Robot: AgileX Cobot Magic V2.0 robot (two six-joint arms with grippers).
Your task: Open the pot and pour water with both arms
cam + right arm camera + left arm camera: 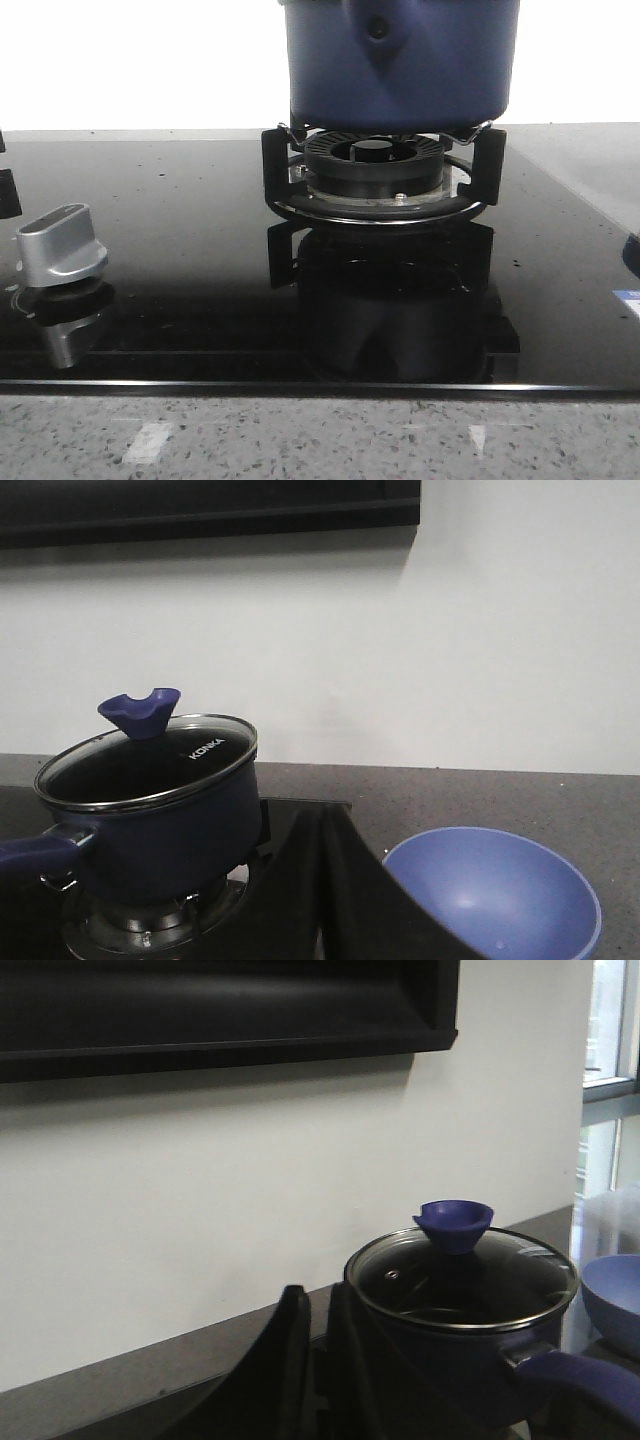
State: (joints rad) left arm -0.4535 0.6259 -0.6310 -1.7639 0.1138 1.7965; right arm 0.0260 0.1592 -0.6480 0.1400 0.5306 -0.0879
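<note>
Dark navy-blue cylindrical pot (400, 60) sits on the black ring-shaped burner grate (380, 180), glass lid (462, 1280) on. Left pincer (318, 1360) fingers nearly together, holding nothing; right pincer (322, 880) likewise. Lid knob (453, 1222) lies ahead of the left pincer; judging loosely, left looks nearer.

Navy pot (400, 65), glass-lidded, upright on burner grate (385, 175)

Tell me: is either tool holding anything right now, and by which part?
Nothing is held. The left tool and right tool both hang clear of the pot; its glass lid is still on, knob untouched.
</note>
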